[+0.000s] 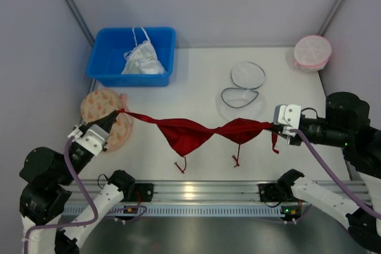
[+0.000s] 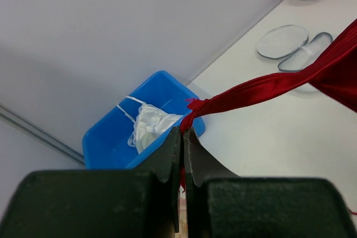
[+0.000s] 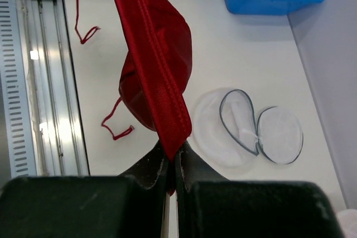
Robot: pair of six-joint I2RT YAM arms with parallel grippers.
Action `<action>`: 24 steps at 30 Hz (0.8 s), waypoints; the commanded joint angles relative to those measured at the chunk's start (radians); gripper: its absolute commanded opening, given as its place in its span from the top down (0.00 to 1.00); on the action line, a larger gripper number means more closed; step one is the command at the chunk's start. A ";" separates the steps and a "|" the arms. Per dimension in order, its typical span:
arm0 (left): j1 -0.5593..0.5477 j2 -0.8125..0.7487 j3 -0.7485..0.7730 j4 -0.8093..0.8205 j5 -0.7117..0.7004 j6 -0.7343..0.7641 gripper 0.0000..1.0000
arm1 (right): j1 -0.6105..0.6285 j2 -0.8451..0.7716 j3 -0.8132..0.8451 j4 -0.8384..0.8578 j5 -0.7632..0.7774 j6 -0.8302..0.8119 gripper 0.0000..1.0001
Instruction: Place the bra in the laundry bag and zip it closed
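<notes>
The dark-red bra (image 1: pixel 190 134) hangs stretched across the table between my two grippers, its two cups sagging in the middle and thin strings dangling below. My left gripper (image 1: pixel 116 116) is shut on the bra's left end (image 2: pixel 196 110) over the beige disc. My right gripper (image 1: pixel 272 127) is shut on the bra's right band (image 3: pixel 162 90). The white mesh laundry bag (image 1: pixel 243 87) lies on the table behind the bra, twisted into loops with a dark wire rim (image 3: pixel 245 129) (image 2: pixel 293 45).
A blue bin (image 1: pixel 132 55) with a white garment (image 1: pixel 144 60) stands at the back left. A pink round mesh bag (image 1: pixel 312 52) sits at the back right corner. A beige patterned disc (image 1: pixel 106 117) lies under the left gripper. A metal rail (image 1: pixel 196 193) runs along the near edge.
</notes>
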 commanded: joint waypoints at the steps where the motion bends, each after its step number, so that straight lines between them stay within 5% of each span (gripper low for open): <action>1: 0.032 -0.034 -0.073 -0.009 0.119 0.025 1.00 | 0.010 0.044 -0.103 0.056 -0.045 -0.025 1.00; 6: 0.040 -0.021 -0.235 -0.006 0.035 0.024 1.00 | 0.012 0.183 -0.290 0.106 -0.013 -0.079 1.00; 13: 0.041 0.062 -0.454 0.131 -0.108 -0.062 1.00 | 0.006 0.487 -0.348 0.210 -0.005 -0.114 1.00; 24: 0.059 0.473 -0.614 0.532 -0.220 -0.053 1.00 | -0.161 1.205 0.102 0.022 -0.166 -0.096 0.98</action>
